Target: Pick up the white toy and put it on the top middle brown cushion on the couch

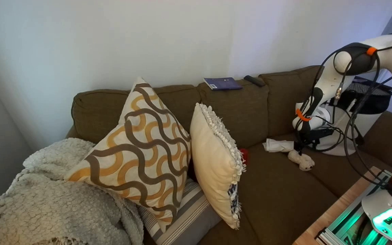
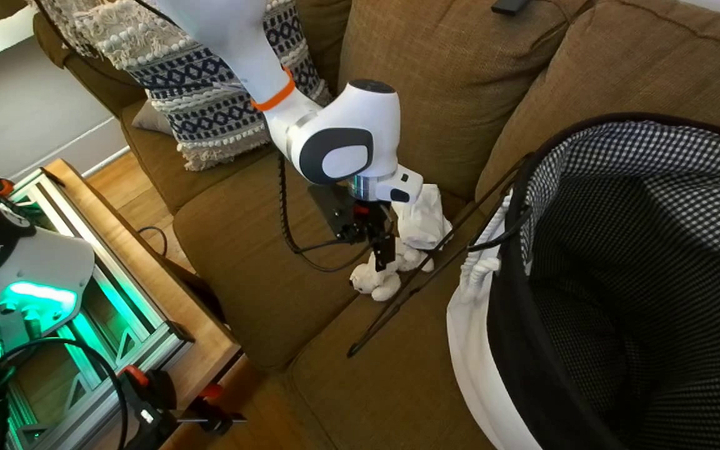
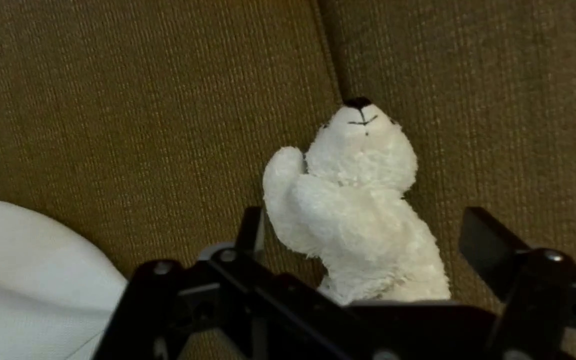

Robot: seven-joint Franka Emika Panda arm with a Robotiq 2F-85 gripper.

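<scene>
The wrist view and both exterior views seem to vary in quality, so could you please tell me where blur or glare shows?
Wrist view: the claw looks dark and slightly soft, the white toy crisper; both exterior views: the green light glares, pale at its core; in an exterior view: the wall takes on a violet tint toward the right.

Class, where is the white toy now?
Toward the right in an exterior view, the white toy lies on the couch, beside the white cloth.
</scene>
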